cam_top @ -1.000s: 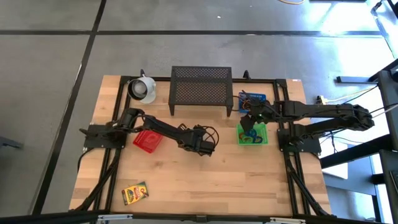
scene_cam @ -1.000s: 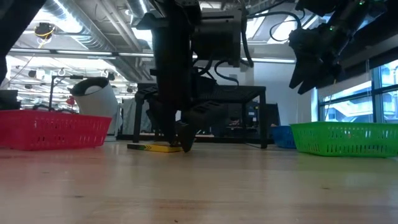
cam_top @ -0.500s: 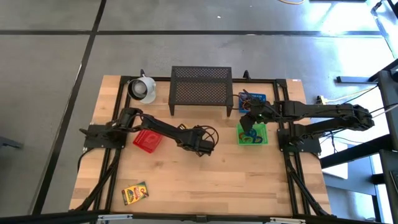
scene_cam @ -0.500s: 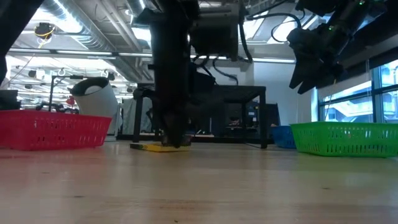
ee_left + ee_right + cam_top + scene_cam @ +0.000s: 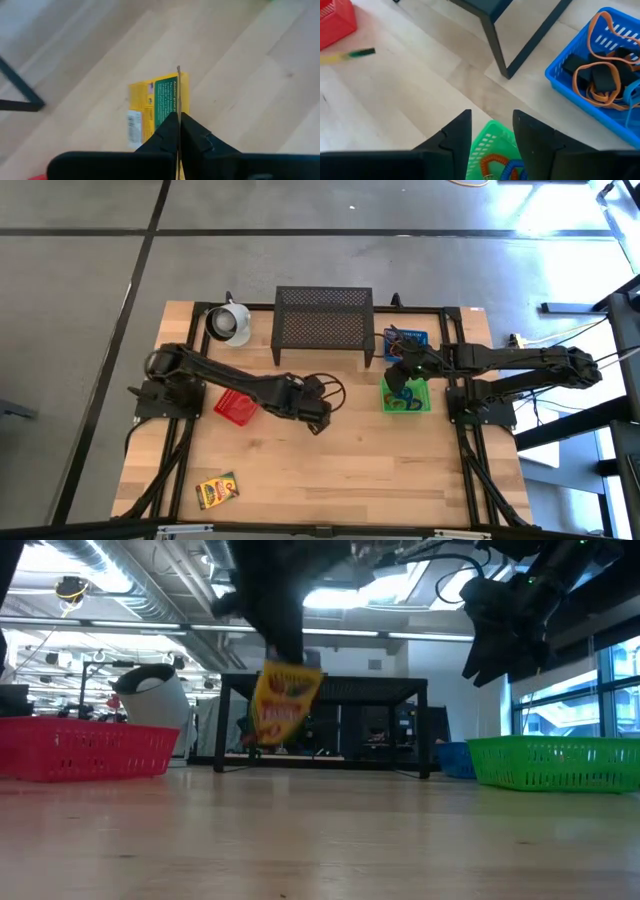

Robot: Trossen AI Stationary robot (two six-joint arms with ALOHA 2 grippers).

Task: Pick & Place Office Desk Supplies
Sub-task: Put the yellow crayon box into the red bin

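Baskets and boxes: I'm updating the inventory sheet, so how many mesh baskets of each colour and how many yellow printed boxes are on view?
Red basket: 1
Green basket: 1
Blue basket: 1
Yellow printed boxes: 2, one lying on the table, one lifted in the left pincer
Total: 5

I see grey floor [image 5: 80, 330] all round table [image 5: 340, 470], dark seam lines crossing it. Table top light wood planks, black rails along both sides. From low view I make out ceiling ducts and pipes [image 5: 150, 590], long bright strip lights, glare overhead. Window [image 5: 600, 700] at right edge, daylight beyond. Dark benches [image 5: 380, 730] and clutter at room's far side.
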